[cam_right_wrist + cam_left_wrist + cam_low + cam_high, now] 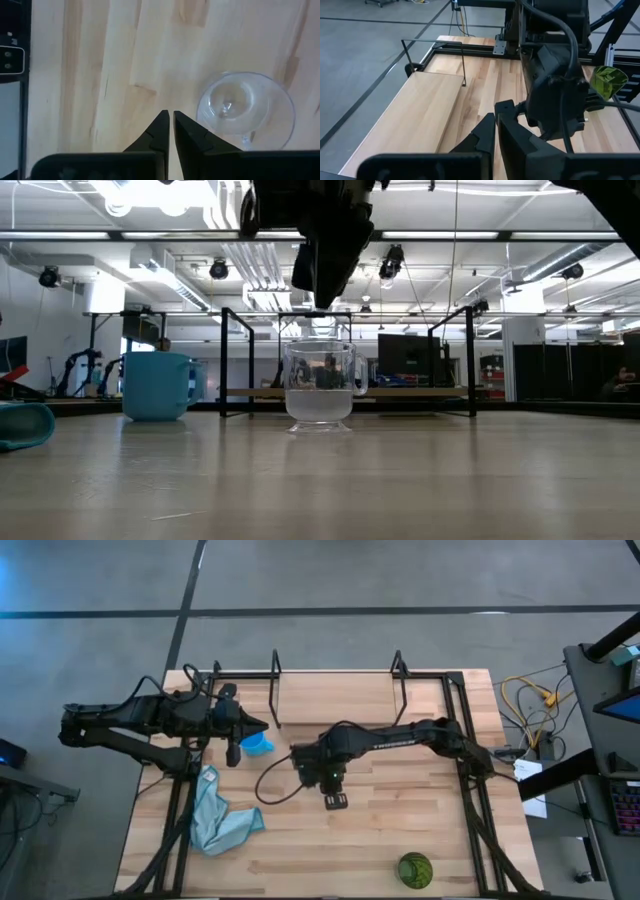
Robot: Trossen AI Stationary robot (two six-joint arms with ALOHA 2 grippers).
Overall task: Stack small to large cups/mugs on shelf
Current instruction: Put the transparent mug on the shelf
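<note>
A: High view? Found the left end effector [262,724] at the bench [400,840]'s left side, just above the blue mug [258,745]; right end effector [334,798] mid-bench. Green cup [415,869] near the front edge, well apart from both. Shelf [340,698] at the back, bare. Cloth [220,820] at front left.

B: Low view: saw the clear cup [320,384] upright on the bench, an arm hanging above it, not touching. Mug to its left, also upright. Shelf behind, nothing on it.

A: Left wrist view: fingers [482,135] pressed together, holding nothing. Right arm ahead, green cup beyond it.

B: Right wrist view: fingers [162,127] also closed, empty, tips just beside the clear cup [245,110], seen from above.

A: Progress?

B: Judged barely begun. No cup nested, none on the shelf. Left to do: all the stacking, then placing on the shelf.
</note>
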